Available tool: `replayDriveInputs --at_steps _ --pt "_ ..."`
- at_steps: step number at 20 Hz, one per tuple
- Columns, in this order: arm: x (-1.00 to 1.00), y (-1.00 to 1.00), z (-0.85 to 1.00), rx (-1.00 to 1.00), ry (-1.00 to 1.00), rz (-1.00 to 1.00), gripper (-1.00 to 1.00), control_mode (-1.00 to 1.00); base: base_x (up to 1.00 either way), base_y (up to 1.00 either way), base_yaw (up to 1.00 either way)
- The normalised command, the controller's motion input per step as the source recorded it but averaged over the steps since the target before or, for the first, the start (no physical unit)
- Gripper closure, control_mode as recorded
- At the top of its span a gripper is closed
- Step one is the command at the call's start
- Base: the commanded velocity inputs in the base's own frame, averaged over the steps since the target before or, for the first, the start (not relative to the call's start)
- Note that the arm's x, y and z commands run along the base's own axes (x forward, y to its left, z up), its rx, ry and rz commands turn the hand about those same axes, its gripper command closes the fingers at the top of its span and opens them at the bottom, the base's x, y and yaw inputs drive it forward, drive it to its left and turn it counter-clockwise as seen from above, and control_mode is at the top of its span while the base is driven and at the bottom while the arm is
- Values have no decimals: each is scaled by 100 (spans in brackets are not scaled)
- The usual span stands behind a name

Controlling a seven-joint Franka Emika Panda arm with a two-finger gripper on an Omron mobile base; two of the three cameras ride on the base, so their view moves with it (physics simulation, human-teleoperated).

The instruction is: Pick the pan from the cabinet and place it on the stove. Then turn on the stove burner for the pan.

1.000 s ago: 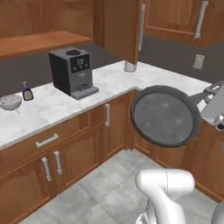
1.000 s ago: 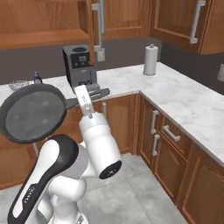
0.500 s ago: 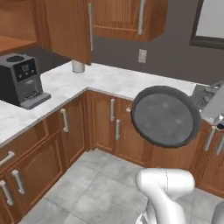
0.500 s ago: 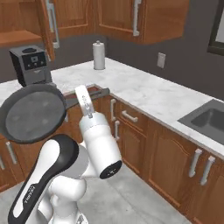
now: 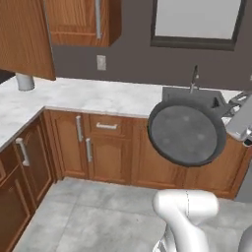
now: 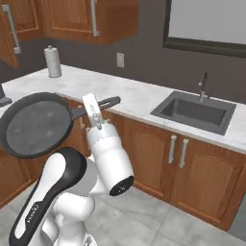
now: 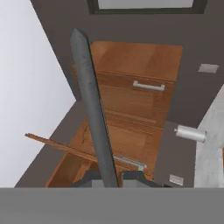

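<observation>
Currently gripper (image 7: 106, 175) is clamped tight on the pan (image 5: 186, 132) handle, fingers pinching the long grey bar near one end w/ nothing else in the jaws. Pan hangs in mid-air, face tipped nearly vertical, in front of the lower cupboards (image 5: 106, 152) and just below the counter (image 5: 93, 96) edge near the sink (image 6: 194, 111). In right base view the pan (image 6: 36, 125) sits out to the arm's side, handle running to the gripper (image 6: 96, 115).

Stove isn't visible yet, so judging this as the carry leg, placing and knob turn not yet done.

Risks, my read:
- Grip is on a thin handle far from the heavy round part, so pan could swivel or slide in the fingers if arm or base moves fast.
- Pan is wide & sticks out sideways; could clip the counter edge, cupboard handles or the tap (image 5: 195, 78) on a swing.
- Wall cupboard (image 5: 27, 37) door looks open at upper left, another snag if the arm lifts.
- Paper towel roll (image 6: 53, 61) on the counter could get knocked.
- Tilted pan needs levelling before set-down, else lands on its rim on the grates.
</observation>
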Motion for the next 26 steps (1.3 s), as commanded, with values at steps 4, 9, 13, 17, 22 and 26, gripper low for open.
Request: replayDriveInputs --at_steps 4,9,13,17,22,26 --pt "0 0 0 0 0 0 100 100 -44 0 -55" --pt "0 0 0 0 0 0 100 100 -37 0 -56" --pt "0 0 0 0 0 0 100 100 -31 0 -56" --pt "0 0 0 0 0 0 100 100 -31 0 -56" --pt "0 0 0 0 0 0 100 100 -32 0 -56" --pt "0 0 0 0 0 0 100 100 -28 0 -55"
